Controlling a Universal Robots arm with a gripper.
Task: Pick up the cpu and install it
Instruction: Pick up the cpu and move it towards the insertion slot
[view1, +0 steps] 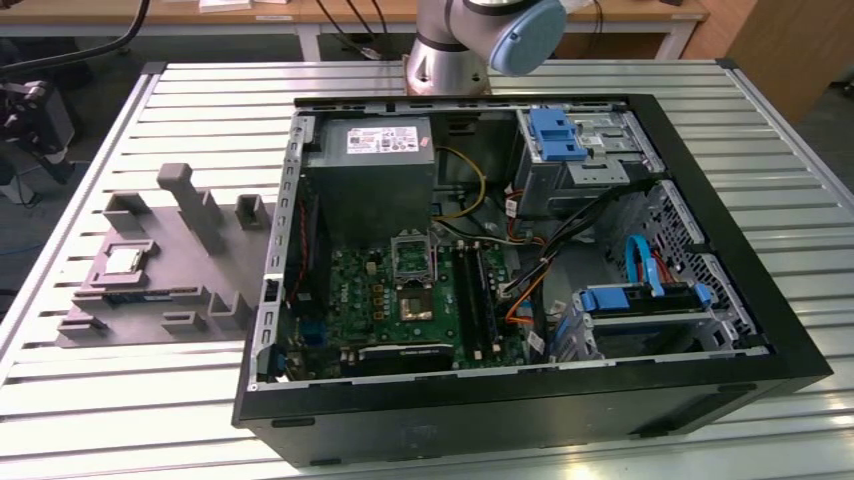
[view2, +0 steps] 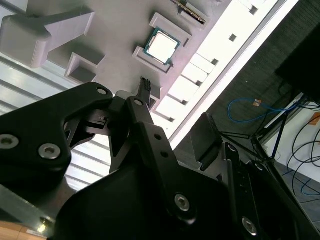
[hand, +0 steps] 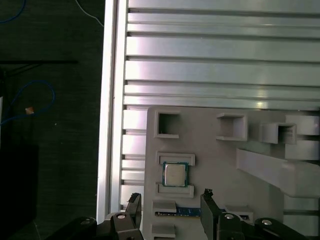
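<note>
**Open claw over the tray, cpu in its pocket**

The small, flat, square cpu (hand: 175, 174), silvery-grey metal on top with a thin greenish rim, lies flat in a shallow pocket of the pale grey moulded plastic fixture tray (hand: 215, 165). Two low raised lips of the tray hold it between them. The second wrist view shows the chip (view2: 160, 46) seated the same way.

The black two-fingered gripper (hand: 170, 197) hangs over the tray with its jaws part open and nothing between them. Its fingertips (hand: 207, 196) are well above the cpu and do not touch it.

In the exterior view the tray (view1: 174, 270) rests on the silver slatted aluminium table (view1: 120, 400). It sits just beside the open black PC case (view1: 534, 420), on the exterior view's left of it. The cpu (view1: 124, 260) sits toward the side of the tray away from the case. The green motherboard (view1: 387, 300) lies inside the case, well apart from the tray. The grey arm (view1: 454, 45) rises from the table behind the case.
</note>
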